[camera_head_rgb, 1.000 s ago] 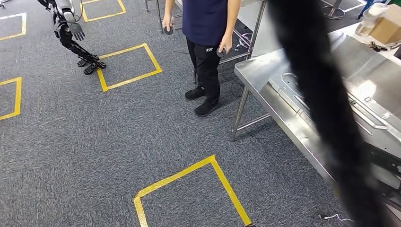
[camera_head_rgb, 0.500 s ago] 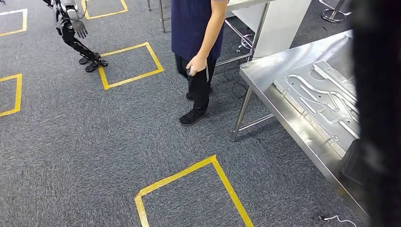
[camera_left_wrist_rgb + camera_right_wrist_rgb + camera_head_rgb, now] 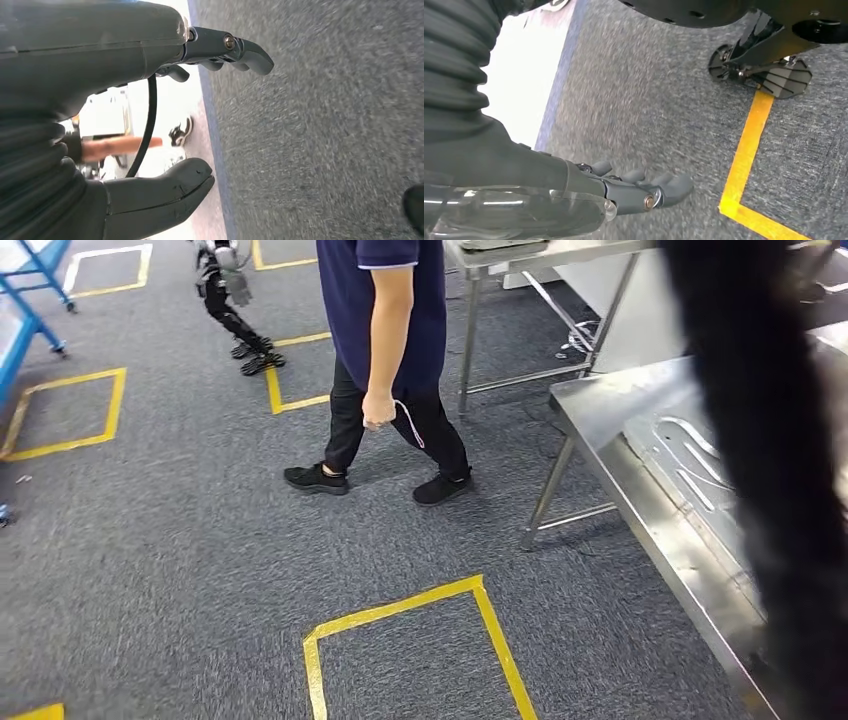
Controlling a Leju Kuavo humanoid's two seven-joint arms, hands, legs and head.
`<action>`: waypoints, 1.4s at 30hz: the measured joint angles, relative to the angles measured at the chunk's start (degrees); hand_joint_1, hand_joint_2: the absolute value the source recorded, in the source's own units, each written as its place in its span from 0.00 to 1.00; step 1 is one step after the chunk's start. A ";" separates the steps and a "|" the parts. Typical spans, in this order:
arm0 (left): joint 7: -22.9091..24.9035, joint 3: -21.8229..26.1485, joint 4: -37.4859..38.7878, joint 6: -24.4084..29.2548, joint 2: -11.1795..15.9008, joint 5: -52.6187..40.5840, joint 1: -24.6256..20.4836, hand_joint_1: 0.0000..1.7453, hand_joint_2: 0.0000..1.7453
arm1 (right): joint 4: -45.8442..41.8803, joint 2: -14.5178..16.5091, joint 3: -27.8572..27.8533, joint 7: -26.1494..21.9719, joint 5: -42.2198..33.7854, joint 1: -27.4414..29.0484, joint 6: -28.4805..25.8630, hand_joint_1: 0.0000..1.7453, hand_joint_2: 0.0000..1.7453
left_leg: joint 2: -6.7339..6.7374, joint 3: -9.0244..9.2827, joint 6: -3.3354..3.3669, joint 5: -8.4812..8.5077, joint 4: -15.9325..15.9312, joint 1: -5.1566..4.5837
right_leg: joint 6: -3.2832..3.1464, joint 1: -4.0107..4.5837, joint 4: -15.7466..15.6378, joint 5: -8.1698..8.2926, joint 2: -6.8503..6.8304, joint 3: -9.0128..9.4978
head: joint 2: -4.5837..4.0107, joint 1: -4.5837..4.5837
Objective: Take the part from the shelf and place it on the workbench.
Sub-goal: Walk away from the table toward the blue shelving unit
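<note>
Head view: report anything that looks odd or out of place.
A broad black blurred band runs down the right side, hiding much of the steel workbench. A person is walking across the carpet close to the bench.

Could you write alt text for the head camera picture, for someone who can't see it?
A person in dark clothes walks across grey carpet marked with yellow tape squares, beside a steel workbench at right; another humanoid robot stands far behind.

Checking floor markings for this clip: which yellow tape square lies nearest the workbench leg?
The yellow tape square at the bottom middle of the head view, just below the workbench leg; the other squares lie far left and behind the person.
</note>
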 joint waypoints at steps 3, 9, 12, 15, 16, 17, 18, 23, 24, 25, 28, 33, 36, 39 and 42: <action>0.00 0.08 0.00 -0.02 0.29 0.00 0.27 0.00 1.00 | 0.00 0.11 0.15 0.16 0.12 -0.25 0.01 0.00 1.00 | 1.44 3.42 0.40 3.95 -5.84 -0.08 | 0.19 0.20 0.11 -0.35 -2.15 0.32 | 0.00 0.00; -0.02 0.25 0.00 -0.19 0.44 0.15 0.34 0.00 1.00 | -0.05 0.15 0.72 0.39 0.55 -0.83 0.13 0.00 1.00 | 3.24 7.77 1.83 6.54 -15.11 -1.02 | 2.07 0.56 0.29 -1.20 -4.73 1.21 | 0.00 0.02; 0.08 0.45 0.00 -0.48 0.49 0.32 0.35 0.00 1.00 | -0.15 0.18 1.21 0.64 1.06 -1.11 0.26 0.00 1.00 | 1.57 8.13 2.83 7.10 -15.85 -0.76 | 2.72 0.15 4.72 -4.49 0.08 -0.62 | 0.00 0.04; 0.27 0.68 0.00 -0.55 0.58 0.14 0.25 0.00 1.00 | -0.15 0.26 1.43 1.21 1.11 -1.04 0.45 0.00 1.00 | -0.53 7.92 3.27 7.25 -15.82 -1.10 | 2.63 0.18 14.89 -8.59 2.66 -5.95 | 0.00 0.03; 0.34 0.74 0.00 -0.54 0.59 0.02 0.25 0.00 1.00 | -0.15 0.27 1.46 1.37 1.11 -1.02 0.52 0.00 1.00 | -1.37 7.92 3.32 7.24 -15.73 -1.21 | 2.54 0.20 15.84 -8.09 2.79 -6.67 | 0.00 0.02; 0.40 0.76 0.00 -0.54 0.59 -0.07 0.26 0.00 1.00 | -0.15 0.28 1.48 1.43 1.11 -1.02 0.57 0.00 1.00 | -2.26 7.97 3.32 7.22 -15.61 -1.28 | 2.38 0.22 14.51 -6.41 2.97 -6.34 | 0.00 0.03; 0.46 0.76 0.00 -0.53 0.59 -0.16 0.27 0.00 1.00 | -0.15 0.30 1.49 1.45 1.10 -1.03 0.62 0.00 1.00 | -3.13 8.02 3.28 7.16 -15.46 -1.30 | 2.16 0.23 11.28 -3.98 3.53 -5.13 | 0.00 0.03; 0.52 0.76 0.00 -0.37 0.54 -0.47 0.28 0.00 1.00 | -0.15 0.43 1.52 1.39 0.93 -1.11 0.76 0.00 1.00 | -6.58 7.26 2.14 7.26 -15.07 -1.03 | 1.33 0.43 1.21 0.17 7.56 -1.32 | 0.00 0.02; 0.52 0.76 0.00 -0.32 0.53 -0.58 0.38 0.00 1.00 | -0.17 0.54 1.52 1.36 0.90 -1.22 0.77 0.00 1.00 | -6.98 7.14 1.79 7.33 -15.13 -0.94 | 1.00 0.35 0.94 0.32 6.78 -1.15 | 0.00 0.03; 0.53 0.76 0.00 -0.26 0.50 -0.69 0.48 0.00 1.00 | -0.19 0.63 1.52 1.33 0.87 -1.30 0.77 0.00 1.00 | -6.47 6.92 1.53 7.05 -14.75 -0.96 | 0.63 0.27 0.53 0.48 6.01 -0.87 | 0.00 0.02; 0.65 0.76 0.00 0.01 0.41 -0.91 0.38 0.00 1.00 | -0.23 0.80 1.52 1.23 0.81 -1.16 0.78 0.00 1.00 | -1.82 3.57 0.97 3.04 -7.84 -1.09 | -0.32 0.21 -0.38 0.77 3.46 -0.18 | 0.00 -0.08; 1.24 0.76 0.00 0.86 0.28 -1.45 0.40 0.00 1.00 | -0.22 0.79 1.52 1.23 0.44 -0.98 0.73 0.00 1.00 | 1.00 1.56 0.11 3.16 -3.63 -0.39 | -0.19 0.37 -0.27 0.22 -0.73 0.16 | 0.00 -0.10; 1.44 0.75 0.00 1.51 0.14 -1.97 0.41 0.00 1.00 | -0.22 0.72 1.51 1.21 0.19 -0.95 0.52 0.00 1.00 | 3.93 6.98 0.45 6.90 -13.79 -0.57 | 0.72 0.57 0.03 -0.46 -2.39 0.68 | 0.00 -0.10; 1.61 0.73 0.00 2.07 -0.07 -2.62 0.51 0.00 1.00 | -0.24 0.63 1.49 1.17 -0.03 -1.19 0.25 0.00 1.00 | 3.13 7.42 1.54 7.00 -15.06 -0.94 | 1.60 0.74 0.02 -0.79 -3.57 1.03 | 0.00 -0.07; 1.85 0.44 0.00 2.77 -0.30 -3.76 0.55 0.00 1.00 | -0.31 0.58 1.33 0.97 -0.66 -1.25 -0.13 0.00 1.00 | 1.62 7.73 2.64 7.47 -15.77 -0.77 | 2.37 0.32 3.17 -3.32 -0.49 -0.10 | 0.00 -0.05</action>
